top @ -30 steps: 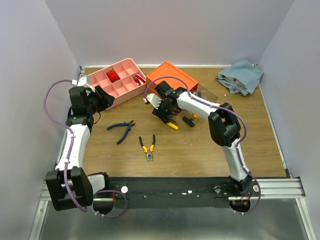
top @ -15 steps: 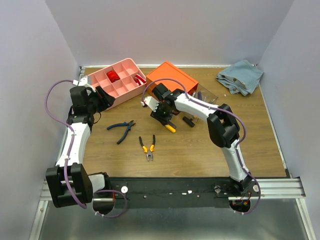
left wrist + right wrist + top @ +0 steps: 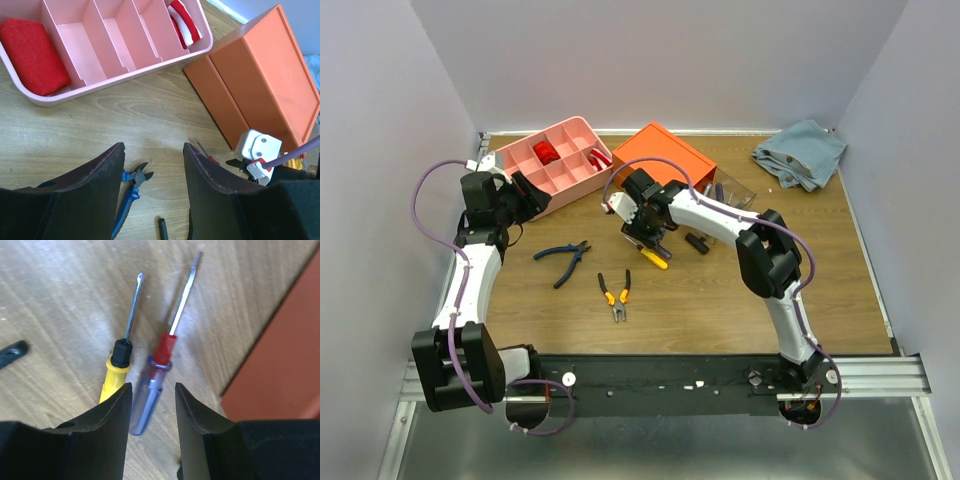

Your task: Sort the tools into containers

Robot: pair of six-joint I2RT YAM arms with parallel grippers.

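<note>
My right gripper (image 3: 151, 386) is open and low over the table, its jaws either side of a clear blue-handled screwdriver (image 3: 164, 351) with a red collar, without touching it. A yellow-handled screwdriver (image 3: 116, 375) lies just left of it, partly under my left finger. From above, my right gripper (image 3: 645, 235) sits in front of the orange box (image 3: 665, 155). My left gripper (image 3: 153, 147) hangs open and empty near the pink tray (image 3: 120, 82), above the blue-handled pliers (image 3: 131, 187). Orange-handled pliers (image 3: 615, 293) lie nearer the front.
The pink tray holds a red item (image 3: 32, 55) and a red-and-white one (image 3: 184, 22). A clear drawer (image 3: 735, 195) sticks out of the orange box, with a dark tool (image 3: 697, 243) before it. A blue-grey cloth (image 3: 800, 152) lies at the back right.
My right gripper has shifted a little to the left over the screwdrivers and its jaws have narrowed slightly. The left arm has not moved.
</note>
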